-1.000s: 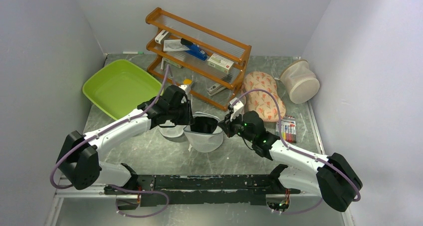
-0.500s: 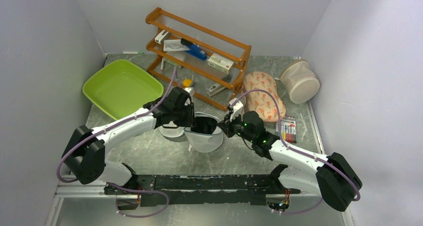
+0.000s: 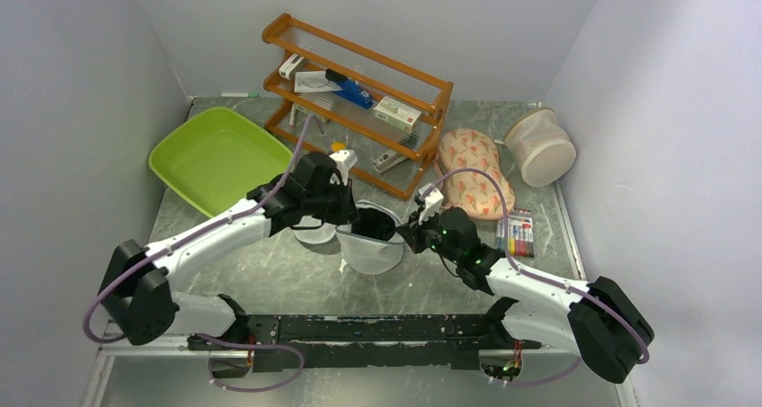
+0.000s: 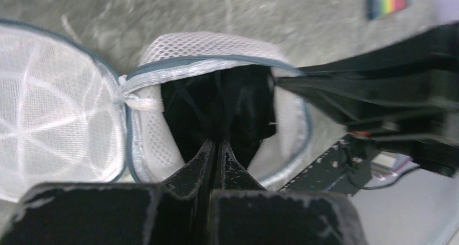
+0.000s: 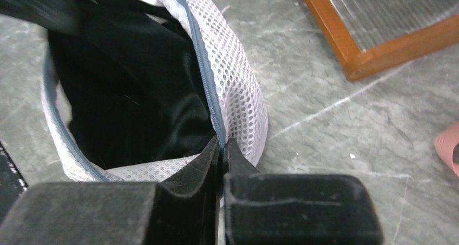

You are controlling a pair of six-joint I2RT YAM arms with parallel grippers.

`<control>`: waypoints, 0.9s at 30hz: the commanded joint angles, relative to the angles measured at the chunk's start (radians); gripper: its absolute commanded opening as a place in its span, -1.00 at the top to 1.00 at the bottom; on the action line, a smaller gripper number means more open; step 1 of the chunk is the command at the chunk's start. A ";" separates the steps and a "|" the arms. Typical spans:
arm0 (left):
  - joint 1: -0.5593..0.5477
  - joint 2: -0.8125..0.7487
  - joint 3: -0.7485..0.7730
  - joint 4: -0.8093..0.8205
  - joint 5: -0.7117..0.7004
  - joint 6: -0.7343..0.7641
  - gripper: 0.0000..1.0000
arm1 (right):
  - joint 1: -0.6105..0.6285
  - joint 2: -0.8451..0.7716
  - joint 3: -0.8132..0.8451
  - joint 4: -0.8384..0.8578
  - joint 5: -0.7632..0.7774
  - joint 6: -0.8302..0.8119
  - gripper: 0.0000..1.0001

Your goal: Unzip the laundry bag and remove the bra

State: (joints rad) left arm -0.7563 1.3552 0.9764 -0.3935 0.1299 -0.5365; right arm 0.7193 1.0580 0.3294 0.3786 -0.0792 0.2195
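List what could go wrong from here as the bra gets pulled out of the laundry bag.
1. The left gripper is shut on just a small pinch of the bra; the soft fabric may slip free on lifting.
2. The bra sits behind the zip rim and could snag there, dragging the laundry bag along.
3. The right gripper pinches only the bag's mesh edge; that hold might slip, letting the bag rise too.

top view high, facing down, 2 wrist views close, opposite sides, sharing the laundry bag (image 3: 368,259)
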 commanded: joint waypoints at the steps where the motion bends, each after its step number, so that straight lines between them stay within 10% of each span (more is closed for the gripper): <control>1: -0.009 -0.090 -0.010 0.135 0.145 0.049 0.86 | -0.003 -0.014 -0.044 0.097 0.053 -0.003 1.00; 11: -0.009 -0.192 0.024 0.224 0.244 0.117 0.86 | -0.002 -0.017 -0.053 0.125 0.070 -0.019 1.00; 27: -0.008 -0.324 0.219 0.203 -0.023 0.305 0.86 | -0.003 -0.023 -0.047 0.107 0.102 -0.016 1.00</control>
State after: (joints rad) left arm -0.7593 1.0538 1.1103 -0.2218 0.2291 -0.2989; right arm 0.7193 1.0286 0.2798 0.4656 0.0093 0.2192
